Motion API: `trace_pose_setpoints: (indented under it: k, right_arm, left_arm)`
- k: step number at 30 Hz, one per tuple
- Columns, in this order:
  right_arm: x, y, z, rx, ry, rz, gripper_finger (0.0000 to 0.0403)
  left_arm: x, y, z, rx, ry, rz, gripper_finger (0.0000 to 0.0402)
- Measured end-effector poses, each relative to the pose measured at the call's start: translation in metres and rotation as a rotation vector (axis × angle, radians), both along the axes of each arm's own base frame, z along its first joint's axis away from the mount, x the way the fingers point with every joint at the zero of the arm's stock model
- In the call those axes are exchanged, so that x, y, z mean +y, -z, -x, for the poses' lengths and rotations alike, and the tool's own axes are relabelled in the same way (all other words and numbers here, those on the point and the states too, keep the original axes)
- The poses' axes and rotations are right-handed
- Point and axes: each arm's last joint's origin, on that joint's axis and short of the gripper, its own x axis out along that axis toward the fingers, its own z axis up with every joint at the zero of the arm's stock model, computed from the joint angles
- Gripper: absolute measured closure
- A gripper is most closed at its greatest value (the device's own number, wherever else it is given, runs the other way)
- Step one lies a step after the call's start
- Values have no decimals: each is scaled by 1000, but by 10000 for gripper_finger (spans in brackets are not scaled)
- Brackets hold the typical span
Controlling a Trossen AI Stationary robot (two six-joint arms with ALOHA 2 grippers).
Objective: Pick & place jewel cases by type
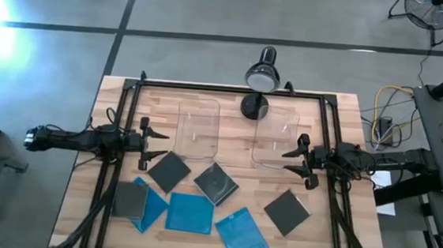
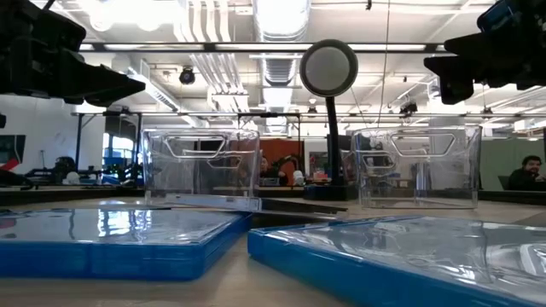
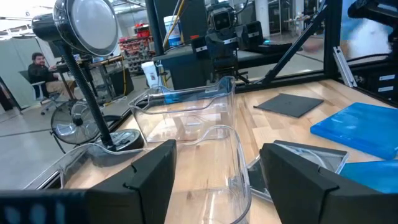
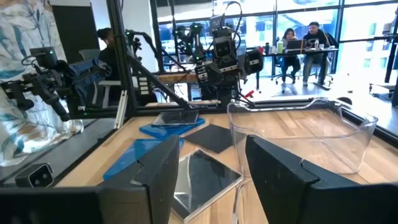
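Several jewel cases lie flat on the near half of the wooden table: dark ones (image 1: 170, 171), (image 1: 216, 184), (image 1: 287, 211), (image 1: 130, 200) and translucent blue ones (image 1: 190, 213), (image 1: 241, 235), (image 1: 150, 205). My left gripper (image 1: 150, 144) hovers open at the table's left side, above and beside the leftmost dark case, pointing toward the table's right. My right gripper (image 1: 304, 161) hovers open at the right side, pointing left, beside the right clear bin (image 1: 276, 136). Neither holds anything; in the wrist views the gaps of the left gripper (image 3: 217, 186) and the right gripper (image 4: 208, 180) are bare.
Two clear plastic bins (image 1: 197, 126), (image 3: 186, 118) stand side by side on the far half of the table. A black desk lamp (image 1: 261, 76) stands at the far edge between them. A black frame (image 1: 122, 132) runs along both sides. People sit in the room beyond.
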Motion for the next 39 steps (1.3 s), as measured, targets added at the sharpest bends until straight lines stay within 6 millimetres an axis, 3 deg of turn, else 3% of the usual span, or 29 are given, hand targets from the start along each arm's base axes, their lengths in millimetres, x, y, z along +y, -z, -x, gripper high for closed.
trace_pose_setpoints:
  k: [20, 24, 26, 30, 32, 34, 39]
  right_arm:
    - [0, 0, 0, 0, 0, 0, 223]
    - [-6, -1, 0, -12, 185, -74, 223]
    - [-7, -1, 0, -13, 233, -217, 223]
    - [-7, -4, 0, -47, 179, -853, 223]
    - [-8, -2, 0, -42, 182, -1081, 222]
    - [-8, 1, -2, -21, 194, -1160, 222]
    - [-8, 3, -4, 1, 209, -1168, 223]
  left_arm:
    - [0, 0, 0, 1, 0, 0, 188]
    - [0, 0, 0, 1, 1, 0, 188]
    - [0, 0, 0, 1, 1, 0, 188]
    - [0, 0, 0, 1, 1, 0, 188]
    - [0, 0, 0, 1, 1, 0, 188]
    - [0, 0, 0, 1, 1, 0, 188]
    - [0, 0, 0, 1, 0, 0, 188]
